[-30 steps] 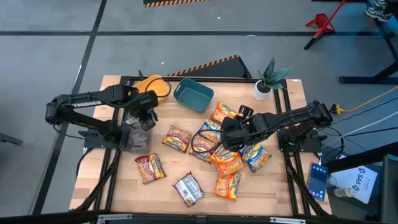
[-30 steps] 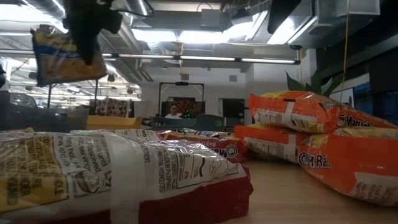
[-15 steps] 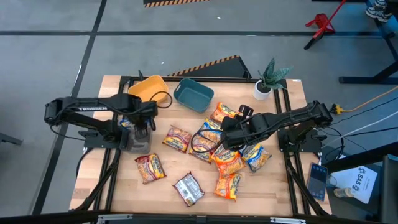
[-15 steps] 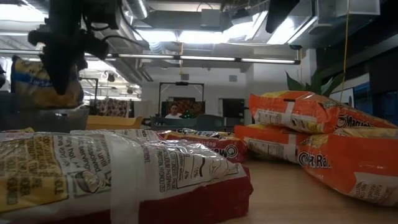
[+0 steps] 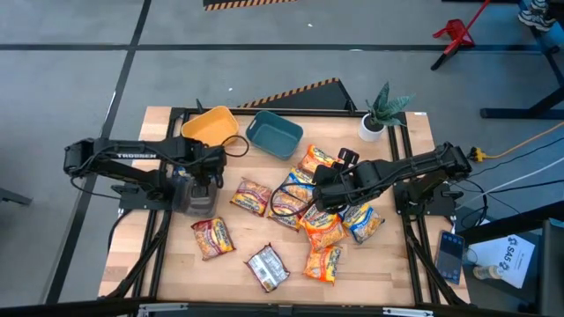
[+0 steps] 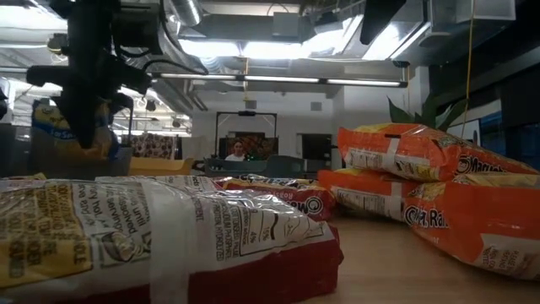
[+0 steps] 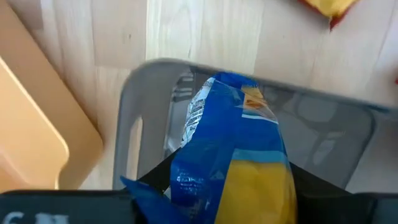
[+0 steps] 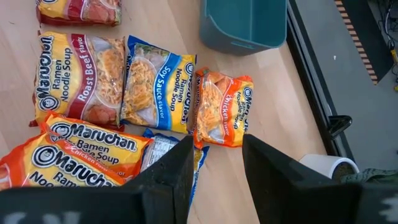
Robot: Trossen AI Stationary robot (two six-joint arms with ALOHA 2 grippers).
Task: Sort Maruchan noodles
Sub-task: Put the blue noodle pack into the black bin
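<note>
Ten noodle packets [image 5: 251, 196], three bins [image 5: 274, 134], one potted plant [image 5: 377, 113], two arms [image 5: 132, 158].

A yellow bin [image 5: 210, 124] and a teal bin [image 5: 273, 134] are sitting side by side at the far edge of the wooden bench [image 5: 238, 264]. A grey bin [image 5: 189, 195] is standing directly under the left tool, and a potted plant [image 5: 379, 113] is standing at the far corner, beyond the right tool. A phone [image 5: 451, 256] is lying on the bench edge.
</note>
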